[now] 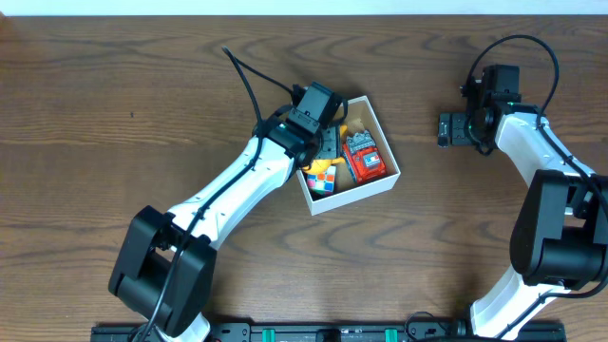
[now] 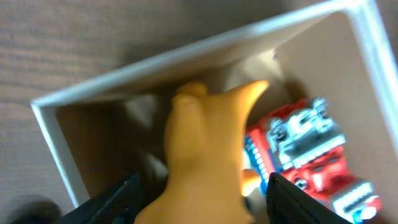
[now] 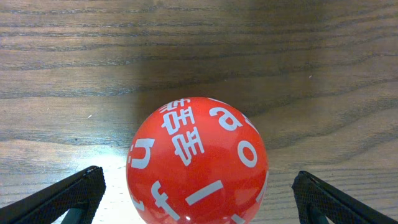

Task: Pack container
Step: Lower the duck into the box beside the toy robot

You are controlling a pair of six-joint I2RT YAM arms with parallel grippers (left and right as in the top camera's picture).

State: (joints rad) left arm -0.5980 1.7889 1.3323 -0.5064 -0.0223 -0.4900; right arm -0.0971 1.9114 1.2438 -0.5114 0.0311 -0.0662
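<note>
Left hand (image 2: 202,186) hangs inside the container (image 1: 356,193) in the middle of the worktop (image 1: 114,95), fingers spread loose either side of a yellow toy (image 2: 199,137), seemingly dropping it off. Right hand (image 3: 199,186) gapes around a red ball (image 3: 198,162); clenching on it looks like the next move

The left arm (image 1: 242,180) lies across the box's (image 1: 356,194) left corner and bars that side from above; the right half is uncovered. Inside, a red truck (image 1: 366,157), a coloured cube (image 1: 321,182) and a yellow toy (image 2: 205,143) fill most of the floor, with bare floor only beside the truck at the wall. Bare table (image 1: 114,85) lies open left of the box and between it and the right gripper (image 3: 199,180), whose wide fingers (image 3: 68,199) flank a red ball (image 3: 198,165) with gaps either side.
</note>
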